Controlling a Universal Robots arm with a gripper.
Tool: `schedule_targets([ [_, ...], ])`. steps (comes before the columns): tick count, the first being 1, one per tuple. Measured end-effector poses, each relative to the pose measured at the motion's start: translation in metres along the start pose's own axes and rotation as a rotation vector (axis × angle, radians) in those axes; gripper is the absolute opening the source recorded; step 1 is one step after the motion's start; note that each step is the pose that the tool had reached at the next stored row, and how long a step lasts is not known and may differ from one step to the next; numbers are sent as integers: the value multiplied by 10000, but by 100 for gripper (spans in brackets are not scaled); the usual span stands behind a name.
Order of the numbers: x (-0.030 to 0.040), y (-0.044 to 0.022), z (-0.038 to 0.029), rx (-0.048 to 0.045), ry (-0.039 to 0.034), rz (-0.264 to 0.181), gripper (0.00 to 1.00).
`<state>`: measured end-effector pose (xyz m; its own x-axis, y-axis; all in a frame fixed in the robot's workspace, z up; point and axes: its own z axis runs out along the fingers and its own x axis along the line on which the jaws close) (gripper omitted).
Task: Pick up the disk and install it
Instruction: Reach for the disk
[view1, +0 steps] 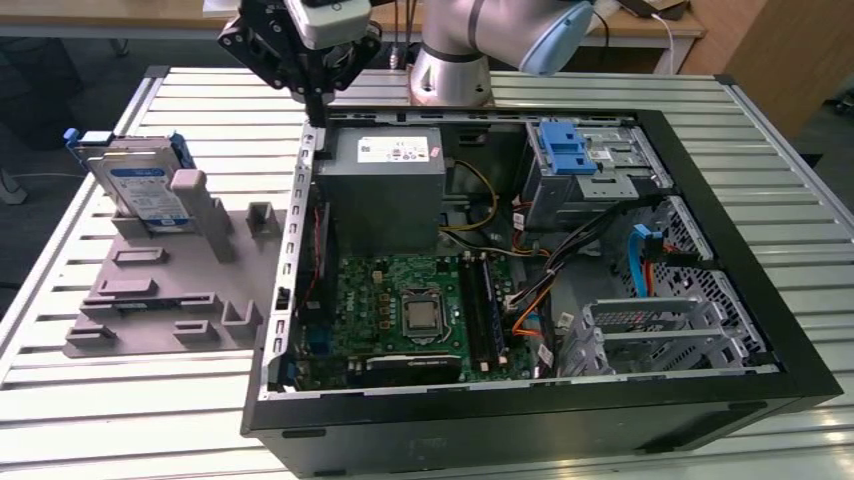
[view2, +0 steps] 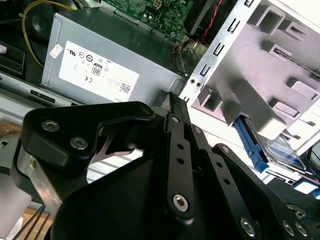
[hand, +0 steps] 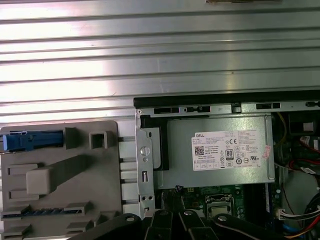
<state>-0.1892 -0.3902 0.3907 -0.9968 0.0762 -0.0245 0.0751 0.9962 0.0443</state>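
Disk (view1: 140, 190) sits upright in the grey holder (view1: 147, 300) on the tabletop (view1: 120, 410), 9 o'clock of the PC case (view1: 534, 432) in the exterior view. My claw (view1: 316, 110) is clenched on nothing over the case's 11 o'clock corner.

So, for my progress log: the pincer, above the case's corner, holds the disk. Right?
No. In the exterior view the pincer, above the case's corner, holds nothing; the disk stands in the grey holder outside the case.
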Motion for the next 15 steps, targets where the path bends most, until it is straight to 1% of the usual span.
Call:
schedule_targets([
  [15,121,-3,7,0,0,0,11],
])
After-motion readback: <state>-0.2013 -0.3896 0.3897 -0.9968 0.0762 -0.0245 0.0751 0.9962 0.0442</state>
